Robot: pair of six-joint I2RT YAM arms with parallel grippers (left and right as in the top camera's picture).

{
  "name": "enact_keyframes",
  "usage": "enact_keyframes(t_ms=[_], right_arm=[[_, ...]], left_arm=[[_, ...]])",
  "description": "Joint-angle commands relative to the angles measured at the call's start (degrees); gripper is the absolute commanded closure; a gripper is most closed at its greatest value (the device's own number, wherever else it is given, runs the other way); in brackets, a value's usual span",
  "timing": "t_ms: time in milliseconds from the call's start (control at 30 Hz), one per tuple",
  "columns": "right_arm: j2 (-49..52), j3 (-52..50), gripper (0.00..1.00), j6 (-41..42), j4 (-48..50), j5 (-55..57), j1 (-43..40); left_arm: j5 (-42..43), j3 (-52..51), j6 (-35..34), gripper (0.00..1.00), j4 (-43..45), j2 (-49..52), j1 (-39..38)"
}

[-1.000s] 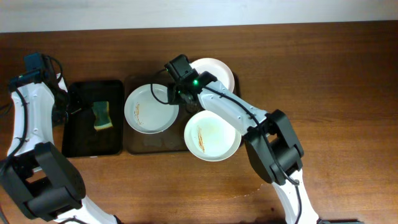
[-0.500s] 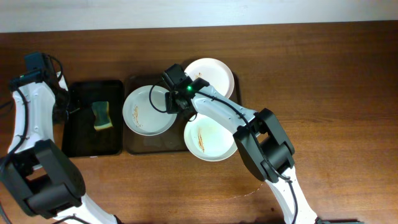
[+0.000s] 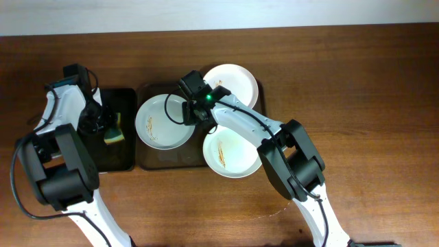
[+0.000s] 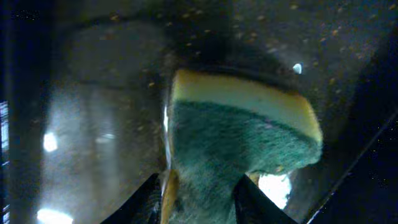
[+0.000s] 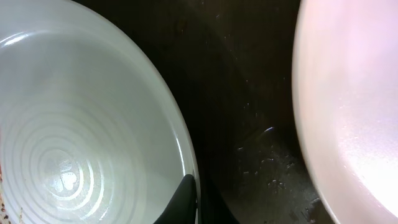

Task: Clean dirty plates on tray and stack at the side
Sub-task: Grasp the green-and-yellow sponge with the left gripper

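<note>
Nothing is stacked yet; all plates [image 3: 232, 152] are seen on the brown tray [image 3: 168, 159], streaks unwiped. The left plate [image 3: 159, 127] is clamped by the right end effector [image 3: 192, 112], the sponge [image 4: 242, 143] by the left end effector [image 4: 199, 199].

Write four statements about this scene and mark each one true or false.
1. The right gripper is at the right rim of the left plate. True.
2. The sponge lies on the left plate. False: it sits on the black tray, between the fingers of the left gripper.
3. The plates are stacked. False: the left plate, the front plate and the back plate lie side by side on the brown tray.
4. The front plate bears yellow-brown streaks. True.
</note>
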Motion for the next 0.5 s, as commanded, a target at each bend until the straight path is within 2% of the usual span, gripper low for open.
enact_keyframes(t_ms=[0,33,67,133,167,300,467], right_arm=[[1.7,0.85,0.96,-0.61,-0.09,-0.09,1.07],[1.7,0.85,0.96,-0.61,-0.09,-0.09,1.07],[1.7,0.85,0.96,-0.61,-0.09,-0.09,1.07],[1.7,0.85,0.96,-0.61,-0.09,-0.09,1.07],[1.7,0.85,0.96,-0.61,-0.09,-0.11,1.07],[1.7,0.85,0.96,-0.61,-0.09,-0.13,1.07],[1.68,0.94,0.96,-0.61,-0.04,-0.22,0.94]], left_arm=[[1.75,0.76,0.31,0.64,1.14,2.05,-0.66],[1.73,0.76,0.31,0.65,1.36,2.32,-1.14],[1.73,0.76,0.31,0.7,1.55,2.6,-1.53],[1.05,0.76,0.31,0.86,1.88,3.17,-2.08],[0.55,0.76,0.31,0.99,1.97,3.32,-2.1],[0.04,2.69,0.33,0.99,0.24,2.97,-2.1],[0.26,13.66,3.5,0.99,-9.99,1.36,-3.02]])
